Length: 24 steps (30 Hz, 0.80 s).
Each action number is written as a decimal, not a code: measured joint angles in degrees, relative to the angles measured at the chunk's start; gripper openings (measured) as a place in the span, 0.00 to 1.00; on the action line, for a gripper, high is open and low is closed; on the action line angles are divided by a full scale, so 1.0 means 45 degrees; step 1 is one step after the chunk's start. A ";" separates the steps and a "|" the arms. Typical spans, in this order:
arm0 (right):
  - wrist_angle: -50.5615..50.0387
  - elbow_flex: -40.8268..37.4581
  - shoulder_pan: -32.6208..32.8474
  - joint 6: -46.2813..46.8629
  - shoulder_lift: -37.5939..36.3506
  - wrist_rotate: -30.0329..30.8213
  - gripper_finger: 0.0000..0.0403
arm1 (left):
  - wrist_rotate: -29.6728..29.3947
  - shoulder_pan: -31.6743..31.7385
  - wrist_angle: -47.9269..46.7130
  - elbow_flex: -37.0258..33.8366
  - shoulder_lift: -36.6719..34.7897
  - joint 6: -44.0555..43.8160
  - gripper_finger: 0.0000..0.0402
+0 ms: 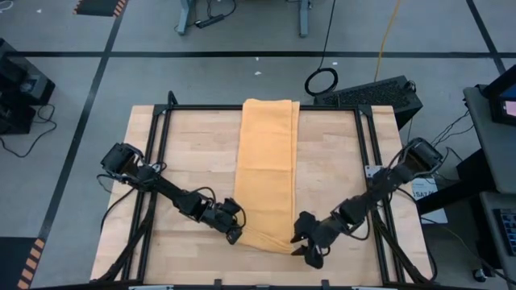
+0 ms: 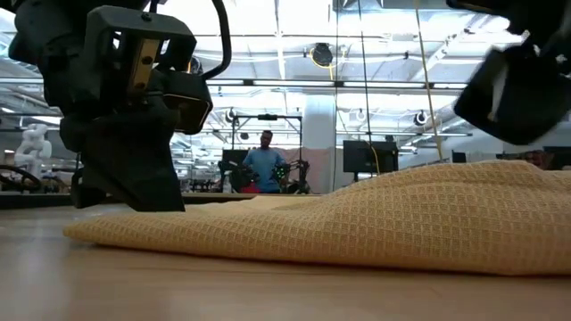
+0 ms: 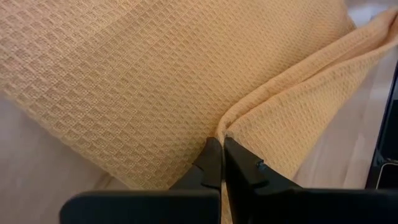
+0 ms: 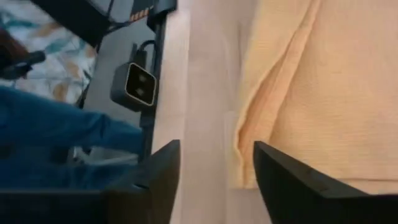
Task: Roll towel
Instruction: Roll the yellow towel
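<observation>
Your towel [image 1: 268, 165] lies as a long folded strip from the desk's [image 1: 193, 153] far edge to its near edge; the left gripper [image 1: 233, 234] pinches one near corner, the right gripper's [image 1: 304, 246] fingers stand apart, empty; a one-sided roll likely skews.

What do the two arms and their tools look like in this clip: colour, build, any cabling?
Both arms are dark, nearly black, built of slim jointed segments with bulkier housings at the base ends. Black cables loop loosely along the left arm and the right arm. The left tool has two narrow, tapering matte fingers; the right tool has narrow, tapering, dark fingers.
</observation>
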 joint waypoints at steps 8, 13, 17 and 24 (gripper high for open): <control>-0.0058 -0.0013 0.0303 0.0408 0.1114 0.0492 0.67 | 0.0024 0.0000 -0.0010 0.0005 0.0000 -0.0024 0.01; 0.0653 -0.0010 0.0303 0.0351 0.1754 0.0271 0.62 | 0.0024 0.0000 -0.0029 0.0010 0.0000 -0.0016 0.01; 0.0880 -0.0015 0.0285 0.0529 0.2049 0.0265 0.52 | 0.0024 0.0000 -0.0044 0.0010 -0.0005 0.0007 0.01; 0.1010 -0.0010 0.0259 0.0556 0.2115 0.0236 0.24 | 0.0015 0.0000 -0.0076 0.0010 -0.0005 0.0010 0.01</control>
